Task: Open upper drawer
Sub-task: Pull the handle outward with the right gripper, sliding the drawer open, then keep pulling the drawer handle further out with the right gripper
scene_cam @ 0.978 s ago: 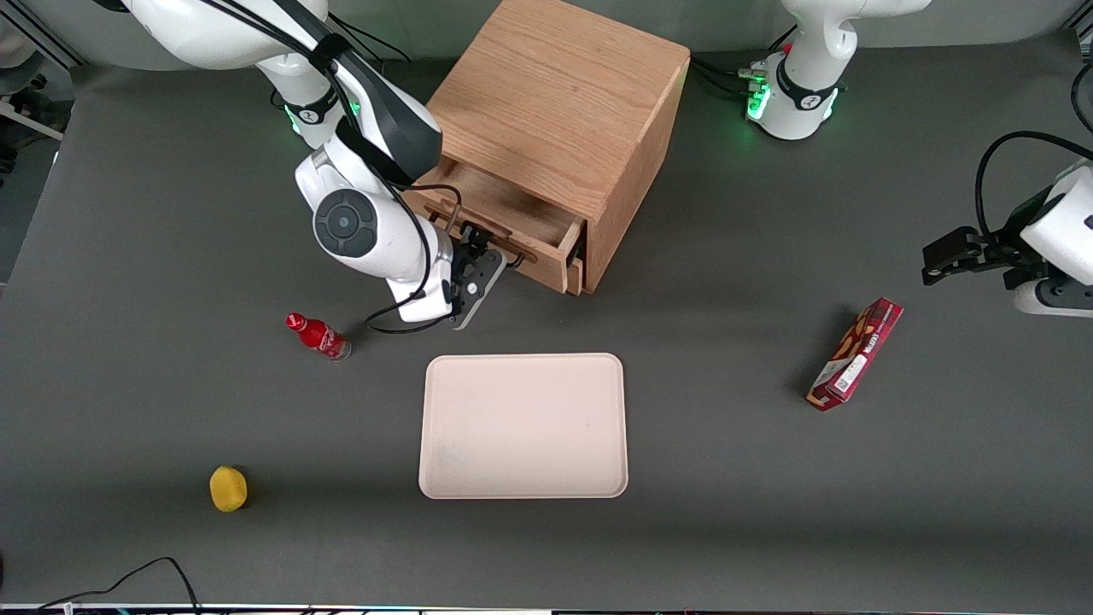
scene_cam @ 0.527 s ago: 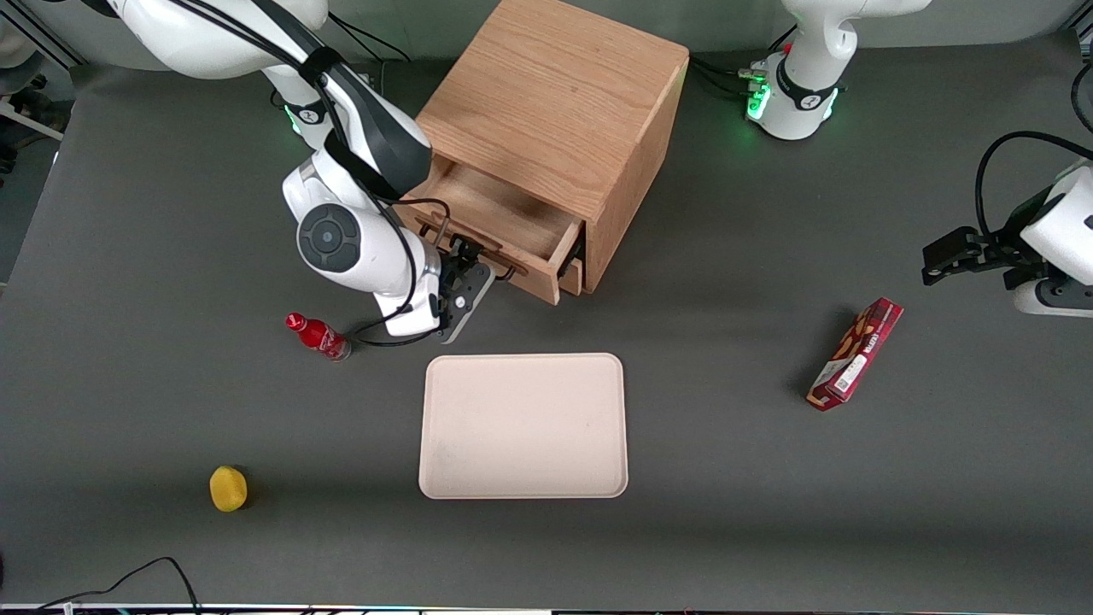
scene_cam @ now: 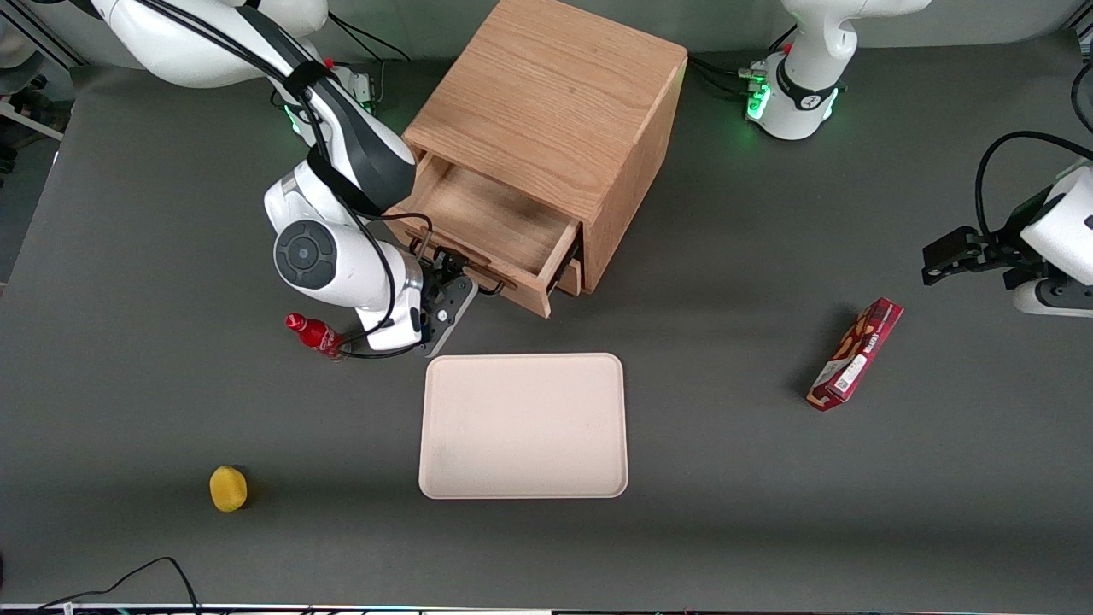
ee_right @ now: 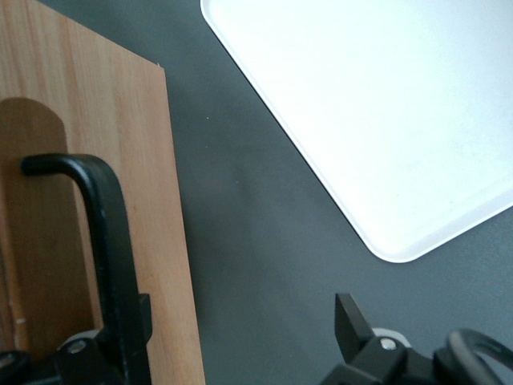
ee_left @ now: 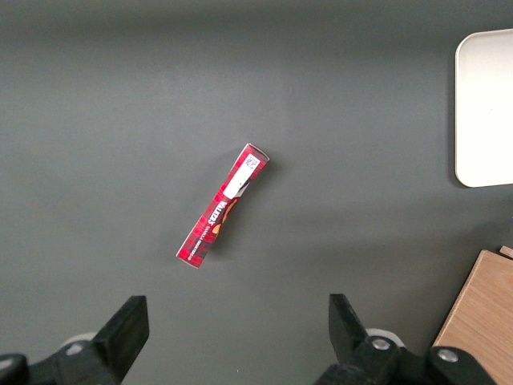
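As before, gripper (scene_cam: pixel 450 272) at handle, upper drawer (scene_cam: pixel 482 229) farther out

A dark grey matte tabletop (scene_cam: pixel 768 530) fills the scene under soft, even light. A pale grey surface (scene_cam: pixel 734 21) borders its farthest edge. A black cable (scene_cam: pixel 149 571) loops at its nearest edge.

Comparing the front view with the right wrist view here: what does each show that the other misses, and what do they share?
Only the front view shows the whole cabinet, the upper drawer's open tray, the red bottle, the yellow object and the red box. Only the right wrist view shows the black handle close up, with one finger of the claw apart from it. Both show the drawer front, the handle, the claw at it and the beige tray.
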Controlling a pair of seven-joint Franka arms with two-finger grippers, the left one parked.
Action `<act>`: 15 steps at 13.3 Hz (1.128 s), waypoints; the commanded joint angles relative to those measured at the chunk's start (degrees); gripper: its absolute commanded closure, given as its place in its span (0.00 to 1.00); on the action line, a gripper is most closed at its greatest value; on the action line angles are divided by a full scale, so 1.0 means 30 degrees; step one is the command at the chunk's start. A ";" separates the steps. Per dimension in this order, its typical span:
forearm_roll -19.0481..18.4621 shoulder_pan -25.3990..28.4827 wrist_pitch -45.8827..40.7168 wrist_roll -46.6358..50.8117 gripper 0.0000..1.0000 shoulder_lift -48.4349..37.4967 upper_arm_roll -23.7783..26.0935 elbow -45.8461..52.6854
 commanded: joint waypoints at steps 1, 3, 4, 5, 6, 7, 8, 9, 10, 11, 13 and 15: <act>-0.0902 -0.0216 -0.0668 -0.0660 0.00 0.0319 -0.0159 0.0405; -0.1019 -0.0246 -0.0960 -0.0719 0.00 0.0377 -0.0246 0.0756; -0.1107 -0.0188 -0.1166 -0.0719 0.00 0.0465 -0.0508 0.1077; -0.1165 -0.0187 -0.1516 -0.0719 0.00 0.0524 -0.0539 0.1370; -0.1195 -0.0216 -0.1635 -0.0719 0.00 0.0640 -0.0540 0.1605; -0.1195 -0.0217 -0.1839 -0.0748 0.00 0.0642 -0.0540 0.1694; -0.1195 -0.0217 -0.1899 -0.0807 0.00 0.0671 -0.0569 0.1869; -0.1195 -0.0217 -0.2045 -0.0952 0.00 0.0700 -0.0569 0.1958; -0.1195 -0.0217 -0.2337 -0.0983 0.00 0.0758 -0.0569 0.2336; -0.1195 -0.0217 -0.2629 -0.0954 0.00 0.0962 -0.0569 0.2688; -0.1225 -0.0071 -0.2954 -0.0954 0.00 0.1168 -0.0685 0.3187; -0.1225 0.0076 -0.3100 -0.0925 0.00 0.1373 -0.0862 0.3598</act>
